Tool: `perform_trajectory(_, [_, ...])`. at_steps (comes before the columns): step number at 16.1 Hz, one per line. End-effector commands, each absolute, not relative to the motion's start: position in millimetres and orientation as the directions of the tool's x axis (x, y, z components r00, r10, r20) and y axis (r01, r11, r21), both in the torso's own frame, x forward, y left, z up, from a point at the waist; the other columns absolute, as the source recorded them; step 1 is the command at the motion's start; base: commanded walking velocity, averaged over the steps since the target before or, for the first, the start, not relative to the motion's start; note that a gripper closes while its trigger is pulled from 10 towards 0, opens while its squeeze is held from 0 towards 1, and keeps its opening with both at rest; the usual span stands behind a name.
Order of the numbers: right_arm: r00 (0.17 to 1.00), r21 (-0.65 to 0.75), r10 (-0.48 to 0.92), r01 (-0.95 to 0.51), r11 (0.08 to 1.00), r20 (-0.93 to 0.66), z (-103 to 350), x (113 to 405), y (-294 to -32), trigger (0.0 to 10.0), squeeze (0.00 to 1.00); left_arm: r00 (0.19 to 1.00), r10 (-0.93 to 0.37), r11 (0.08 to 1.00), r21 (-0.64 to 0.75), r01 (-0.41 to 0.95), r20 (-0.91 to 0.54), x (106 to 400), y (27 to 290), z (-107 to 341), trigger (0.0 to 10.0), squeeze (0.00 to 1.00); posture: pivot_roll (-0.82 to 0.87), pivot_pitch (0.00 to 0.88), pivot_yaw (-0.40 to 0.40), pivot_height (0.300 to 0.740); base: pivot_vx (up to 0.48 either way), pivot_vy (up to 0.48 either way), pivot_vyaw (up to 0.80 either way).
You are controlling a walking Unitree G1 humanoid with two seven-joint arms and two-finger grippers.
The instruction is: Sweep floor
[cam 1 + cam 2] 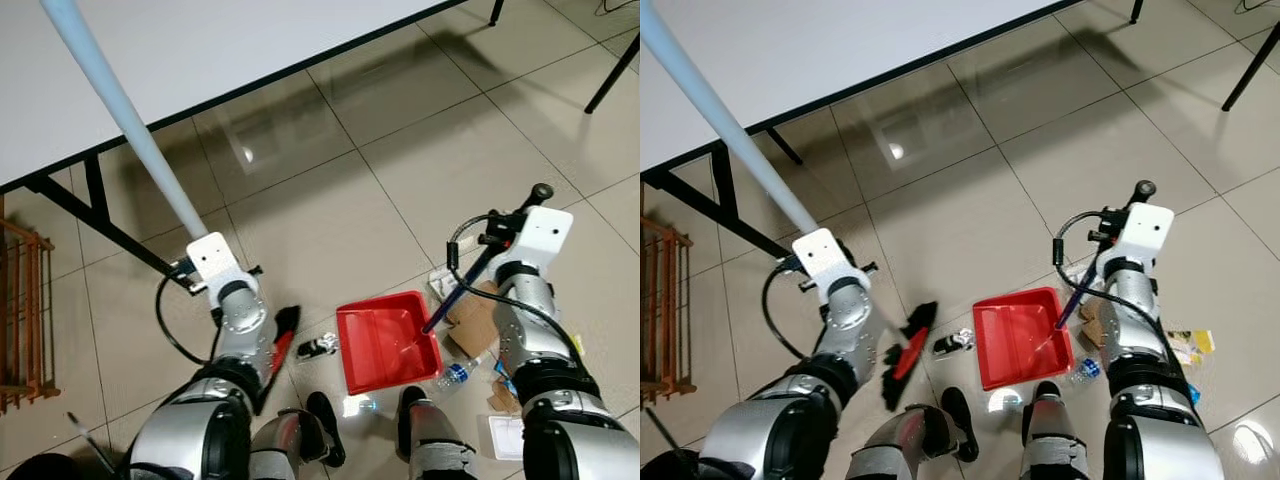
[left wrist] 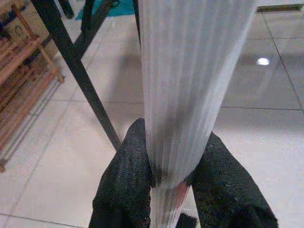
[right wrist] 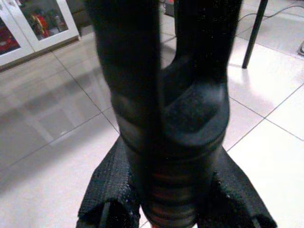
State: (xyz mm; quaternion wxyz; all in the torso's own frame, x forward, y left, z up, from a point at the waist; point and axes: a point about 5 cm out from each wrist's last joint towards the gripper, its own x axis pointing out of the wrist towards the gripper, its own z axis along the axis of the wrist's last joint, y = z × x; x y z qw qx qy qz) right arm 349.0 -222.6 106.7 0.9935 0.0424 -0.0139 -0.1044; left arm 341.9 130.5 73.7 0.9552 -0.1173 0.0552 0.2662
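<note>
My left gripper (image 2: 173,159) is shut on the pale blue ribbed broom handle (image 1: 120,110), which slants up to the left over the white table. The broom's black and red head (image 1: 908,350) rests on the tiles by my left side. My right gripper (image 3: 173,190) is shut on the dark handle (image 1: 462,290) of the red dustpan (image 1: 385,342), which lies flat on the floor before my feet. Beside the pan lie a small dark scrap (image 1: 320,347), a plastic bottle (image 1: 462,372) and torn cardboard (image 1: 472,318).
A white table (image 1: 200,50) with black legs (image 1: 90,215) spans the upper left. A wooden rack (image 1: 25,310) stands at the far left. Another black leg (image 1: 612,75) slants at the upper right. Paper litter (image 1: 1188,345) lies to my right. Glossy beige tiles stretch ahead.
</note>
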Motion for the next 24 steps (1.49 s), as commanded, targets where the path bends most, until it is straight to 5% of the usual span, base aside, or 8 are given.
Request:
perform_trajectory(1, [0.982,0.124,-0.187,0.188,0.974,-0.017,98.0,347.9,-209.9,10.0,0.00,0.844,0.493,0.817,-0.223,-0.532,-0.210,340.6,125.7,70.3,10.0,0.00,-0.24,0.319,0.199,0.740,0.000,0.000,0.00])
perform_trajectory(14, [0.976,0.128,-0.216,0.218,0.968,-0.027,97.2,346.5,-218.6,10.0,0.00,0.923,0.291,0.813,-0.443,-0.376,-0.250,353.0,35.5,111.0,10.0,0.00,-0.25,0.313,0.194,0.740,0.000,0.000,0.00])
perform_trajectory(24, [0.972,0.123,-0.232,0.235,0.964,-0.039,96.7,346.7,-225.0,10.0,0.00,0.946,0.200,0.737,-0.597,-0.318,-0.257,356.7,-4.1,145.6,10.0,0.00,-0.25,0.300,0.189,0.740,0.000,0.000,0.00])
